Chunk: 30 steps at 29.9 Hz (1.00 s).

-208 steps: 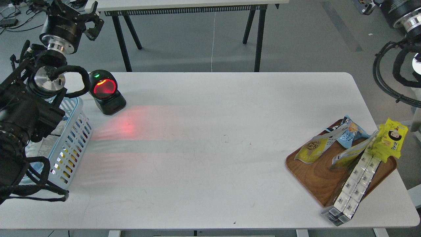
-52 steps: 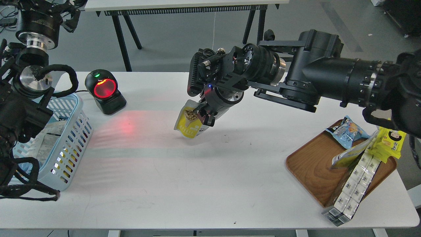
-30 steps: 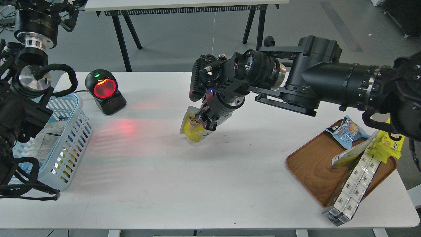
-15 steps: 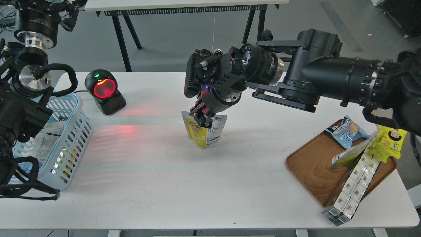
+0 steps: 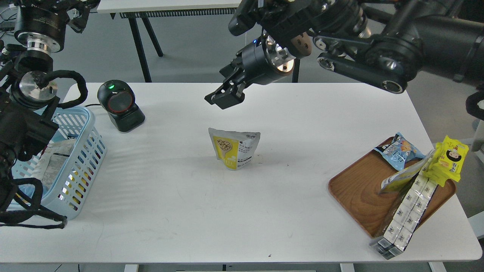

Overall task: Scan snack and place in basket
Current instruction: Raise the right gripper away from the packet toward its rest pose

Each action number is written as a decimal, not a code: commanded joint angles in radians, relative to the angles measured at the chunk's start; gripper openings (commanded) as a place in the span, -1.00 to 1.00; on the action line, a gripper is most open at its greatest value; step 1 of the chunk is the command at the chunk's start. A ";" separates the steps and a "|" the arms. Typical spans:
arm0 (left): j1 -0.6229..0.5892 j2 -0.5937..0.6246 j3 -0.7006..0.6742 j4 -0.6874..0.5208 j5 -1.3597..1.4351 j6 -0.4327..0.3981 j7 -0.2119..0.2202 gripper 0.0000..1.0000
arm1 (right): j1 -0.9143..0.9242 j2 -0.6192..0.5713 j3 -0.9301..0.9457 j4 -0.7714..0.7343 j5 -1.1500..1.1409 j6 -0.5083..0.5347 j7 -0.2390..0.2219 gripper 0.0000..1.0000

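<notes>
The snack (image 5: 234, 148), a yellow and silver-white pouch with a nut picture, stands upright on its own in the middle of the white table. My right gripper (image 5: 224, 99) hangs above and behind it, open and empty, well clear of the pouch top. The light blue basket (image 5: 84, 150) sits at the table's left edge, partly behind my left arm, with packets inside. My left gripper (image 5: 77, 6) is high at the top left, dark and cut off by the frame edge; its fingers cannot be told apart.
A black barcode scanner (image 5: 120, 108) stands right of the basket, green light on, window dark. At the right a brown wooden tray (image 5: 359, 196) holds a light blue bag (image 5: 401, 151), a yellow cartoon-face packet (image 5: 450, 158) and white boxes (image 5: 404, 215).
My right gripper has let go of the pouch and risen up and back. The pouch now stands alone on the table. The scanner's red glow has gone out.
</notes>
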 commanded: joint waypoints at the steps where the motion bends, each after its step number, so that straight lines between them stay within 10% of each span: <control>1: -0.017 0.028 0.041 -0.002 0.034 0.000 0.024 0.99 | -0.032 -0.066 0.055 -0.054 0.126 0.000 0.000 0.98; 15: -0.166 0.071 0.239 -0.075 0.101 0.000 0.208 0.99 | -0.247 -0.250 0.209 -0.234 0.647 0.000 0.000 0.98; 30: -0.147 0.267 0.239 -0.691 0.737 0.000 0.204 0.99 | -0.454 -0.338 0.350 -0.321 1.308 -0.030 0.000 0.98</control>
